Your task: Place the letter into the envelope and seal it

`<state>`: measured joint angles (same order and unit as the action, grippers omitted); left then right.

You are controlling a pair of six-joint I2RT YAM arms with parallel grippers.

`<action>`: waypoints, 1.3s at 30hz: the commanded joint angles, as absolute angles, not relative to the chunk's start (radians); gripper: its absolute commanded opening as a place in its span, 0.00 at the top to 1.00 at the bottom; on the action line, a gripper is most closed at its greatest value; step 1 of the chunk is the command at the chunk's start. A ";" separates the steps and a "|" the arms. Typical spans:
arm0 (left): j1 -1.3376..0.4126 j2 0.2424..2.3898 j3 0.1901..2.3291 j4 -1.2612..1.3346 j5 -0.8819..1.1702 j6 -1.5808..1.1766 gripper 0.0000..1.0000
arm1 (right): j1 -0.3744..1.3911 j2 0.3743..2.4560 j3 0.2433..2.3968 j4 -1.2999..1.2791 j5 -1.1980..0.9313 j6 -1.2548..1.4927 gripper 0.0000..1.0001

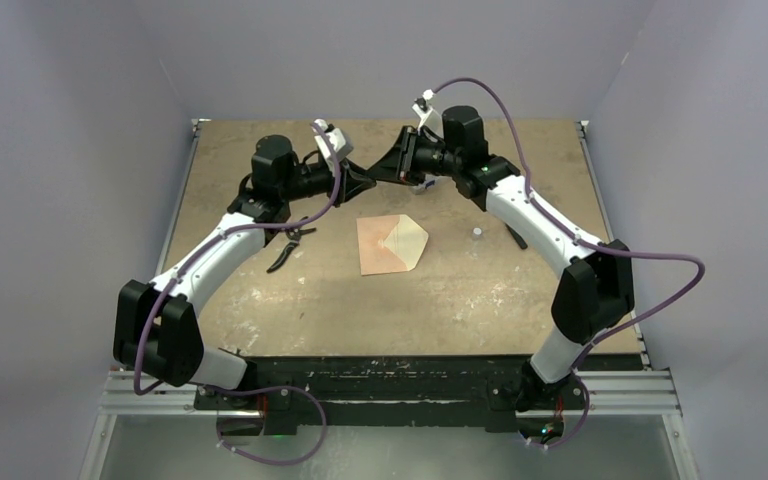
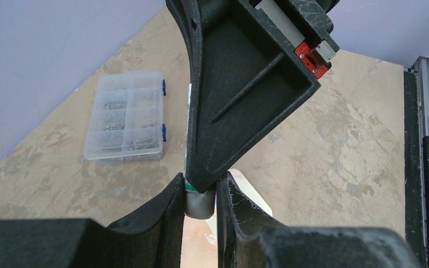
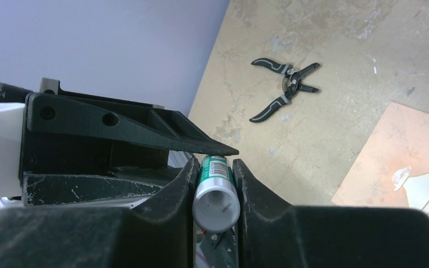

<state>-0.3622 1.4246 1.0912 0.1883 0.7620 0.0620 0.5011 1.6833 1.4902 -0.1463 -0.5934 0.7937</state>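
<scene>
Above the far middle of the tan surface (image 1: pixel 310 300), the left arm (image 1: pixel 210 255) and the right arm (image 1: pixel 545 220) curve inward until their tips meet nose to nose. Over by the wall, the left wrist view shows a clear plastic compartment box (image 2: pixel 125 117) lying flat with small parts in its cells. At the centre of the surface, nearer than the meeting tips and apart from both arms, lies the envelope (image 1: pixel 392 245); its pointed flap is folded open toward the right arm's side, pale cream inner face up. Well to its left, beside the left arm, a pair of black-handled pliers (image 1: pixel 290 247) lies with its handles spread. Both arms share a glue stick (image 3: pixel 218 209) with a green label and a grey end. The left end effector (image 2: pixel 199 192) is clamped on one grey end of it, and the right end effector (image 3: pixel 215 164) is clamped on the labelled barrel. Just right of the envelope stands a small clear item (image 1: pixel 476 238), too small to identify
</scene>
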 commanded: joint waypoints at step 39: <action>-0.362 1.748 0.998 0.151 0.225 -0.768 0.98 | 0.761 1.641 1.081 0.097 0.226 0.333 1.00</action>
<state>-0.3393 1.6802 0.9436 0.1181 0.2558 -0.6743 0.7479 1.6161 1.0607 0.0505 0.0898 0.3576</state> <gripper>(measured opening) 0.061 0.257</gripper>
